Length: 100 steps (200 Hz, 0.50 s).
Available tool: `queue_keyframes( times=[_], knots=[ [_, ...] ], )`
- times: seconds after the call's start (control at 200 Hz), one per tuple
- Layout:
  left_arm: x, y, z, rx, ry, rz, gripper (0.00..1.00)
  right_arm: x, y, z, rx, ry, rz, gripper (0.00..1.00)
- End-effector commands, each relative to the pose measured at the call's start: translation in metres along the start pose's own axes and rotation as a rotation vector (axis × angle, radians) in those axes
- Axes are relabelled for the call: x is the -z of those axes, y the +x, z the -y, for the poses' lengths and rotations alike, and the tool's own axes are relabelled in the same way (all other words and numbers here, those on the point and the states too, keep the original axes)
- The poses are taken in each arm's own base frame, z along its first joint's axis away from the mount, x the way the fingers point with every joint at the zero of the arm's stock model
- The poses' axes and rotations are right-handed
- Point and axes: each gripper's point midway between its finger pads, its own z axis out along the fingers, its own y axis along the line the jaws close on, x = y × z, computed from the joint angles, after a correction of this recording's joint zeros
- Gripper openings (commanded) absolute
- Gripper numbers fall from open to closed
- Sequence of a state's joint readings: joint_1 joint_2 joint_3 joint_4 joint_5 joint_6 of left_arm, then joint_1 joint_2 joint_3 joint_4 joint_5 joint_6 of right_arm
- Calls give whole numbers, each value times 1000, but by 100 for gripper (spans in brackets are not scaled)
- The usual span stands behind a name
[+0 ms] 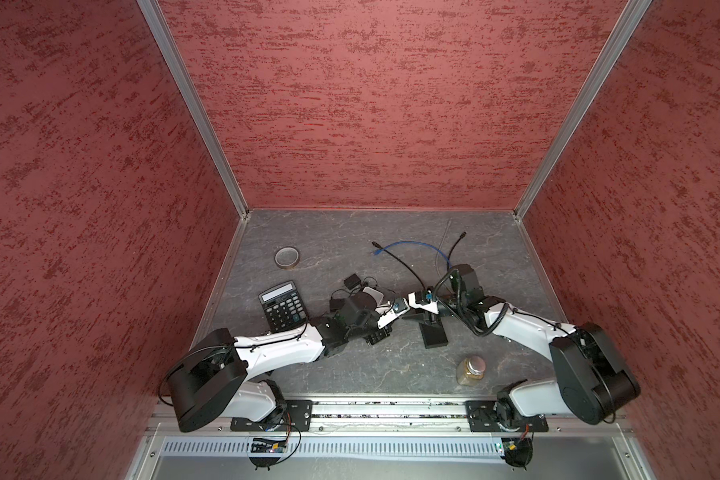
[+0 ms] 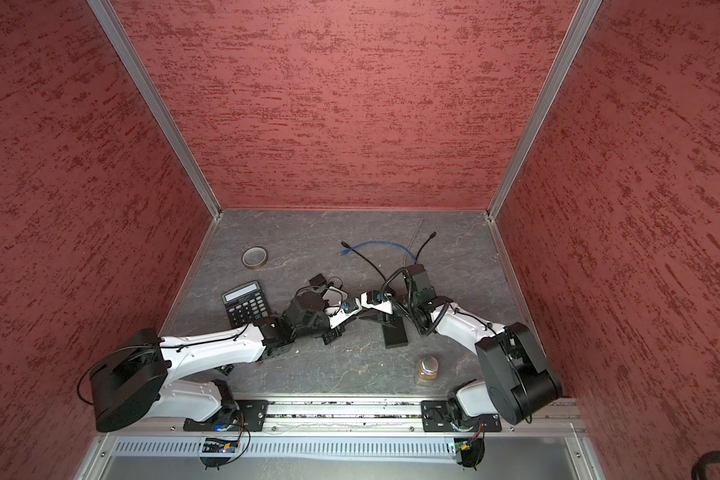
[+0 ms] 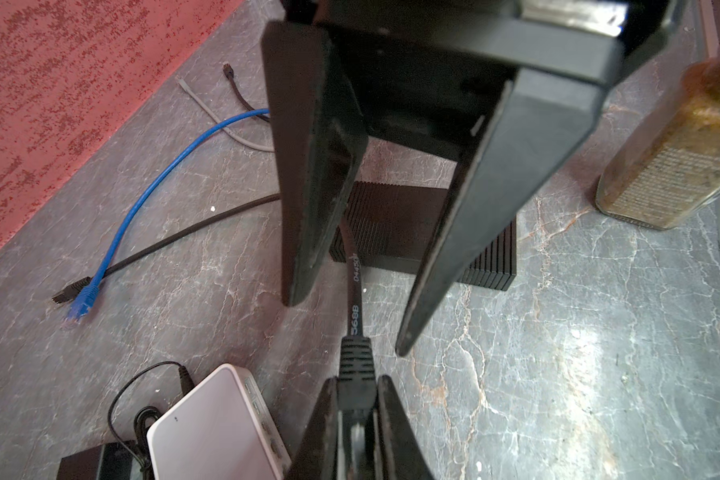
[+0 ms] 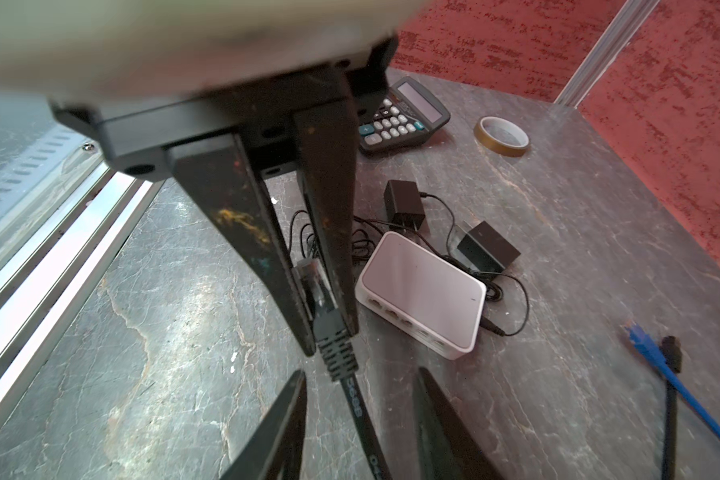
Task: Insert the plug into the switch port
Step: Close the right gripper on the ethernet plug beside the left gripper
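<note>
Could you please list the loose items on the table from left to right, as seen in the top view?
Calculator → tape roll → black power adapter → black block → jar.

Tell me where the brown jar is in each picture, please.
Both top views: the jar stands low, right of the middle.
Left wrist view: the jar is at the right edge.
Right wrist view: not in it.
Shared landmark: the blue cable, seen in all four views.
</note>
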<state>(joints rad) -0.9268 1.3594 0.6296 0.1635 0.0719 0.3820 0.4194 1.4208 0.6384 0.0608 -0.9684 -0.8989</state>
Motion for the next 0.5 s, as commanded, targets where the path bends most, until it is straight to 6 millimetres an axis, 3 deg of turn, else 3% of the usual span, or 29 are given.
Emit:
queue_keyframes(
  times=[0.0, 0.19, 0.496],
  knots=[
    [5, -17, 0, -21, 10, 43, 6, -4, -13, -8, 53, -68, 54, 41],
    [6, -18, 2, -23, 17, 46, 6, -7, -20, -9, 72, -91, 79, 38],
    [11, -20, 2, -29, 16, 51, 7, -16, -10, -16, 36, -153, 65, 35]
  ],
)
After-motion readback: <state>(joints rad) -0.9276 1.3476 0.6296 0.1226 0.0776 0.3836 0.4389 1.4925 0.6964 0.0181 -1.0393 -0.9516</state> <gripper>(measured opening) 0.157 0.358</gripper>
